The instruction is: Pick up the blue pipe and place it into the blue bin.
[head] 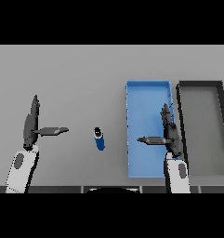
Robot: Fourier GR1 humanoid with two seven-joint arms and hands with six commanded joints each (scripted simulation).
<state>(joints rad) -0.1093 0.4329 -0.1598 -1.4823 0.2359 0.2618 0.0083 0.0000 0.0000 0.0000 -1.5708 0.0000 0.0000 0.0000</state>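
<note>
A short blue pipe with a dark end lies on the grey table, near the middle. To its right stands the blue bin, a long flat tray. My right hand hovers over the bin's right side, fingers straight and thumb pointing left, open and holding nothing. My left hand is at the left of the table, well apart from the pipe, also open with its thumb pointing toward the pipe.
A dark-rimmed grey bin stands directly right of the blue bin. Bare table surrounds the pipe and stretches to the far edge.
</note>
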